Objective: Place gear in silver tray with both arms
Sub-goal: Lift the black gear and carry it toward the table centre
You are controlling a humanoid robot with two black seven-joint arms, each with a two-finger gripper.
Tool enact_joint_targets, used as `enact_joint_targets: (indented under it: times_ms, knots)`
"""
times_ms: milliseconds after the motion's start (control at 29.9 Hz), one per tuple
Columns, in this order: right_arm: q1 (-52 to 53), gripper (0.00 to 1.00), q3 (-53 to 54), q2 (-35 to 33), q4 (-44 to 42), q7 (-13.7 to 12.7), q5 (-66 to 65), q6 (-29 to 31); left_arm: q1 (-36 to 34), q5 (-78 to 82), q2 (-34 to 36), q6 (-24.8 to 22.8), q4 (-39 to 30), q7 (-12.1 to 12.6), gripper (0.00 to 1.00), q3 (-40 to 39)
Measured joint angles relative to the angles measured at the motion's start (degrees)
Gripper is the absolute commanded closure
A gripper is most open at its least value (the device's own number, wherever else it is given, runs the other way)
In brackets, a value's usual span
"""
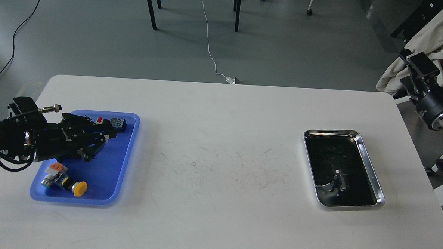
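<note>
A white worktop (219, 169) carries a blue plastic tray (108, 179) at the left and the silver tray (369, 161) at the right, well apart from each other. The left gripper (107, 136) reaches in from the left over the far half of the blue tray; its fingers are dark and overlap the parts beneath, so I cannot tell whether it is parted or clamped. Just beyond it at the far edge lies a push button with a red cap (100, 119). A yellow-capped push button (65, 181) lies on its side in the near left corner. The right gripper (415, 63) hangs off the worktop's far right corner, seen from the side, state unclear. The silver tray's dark bottom holds only reflections.
</note>
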Motion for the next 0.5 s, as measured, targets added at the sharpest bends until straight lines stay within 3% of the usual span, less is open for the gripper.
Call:
enact_joint_targets:
  times_ms: [501]
  knots:
    - [-0.4,0.06,0.9,0.8,0.2,0.0,1.0,-1.9,-10.2,1.3,-19.7,-10.8,-2.9,0.0,0.83,0.8]
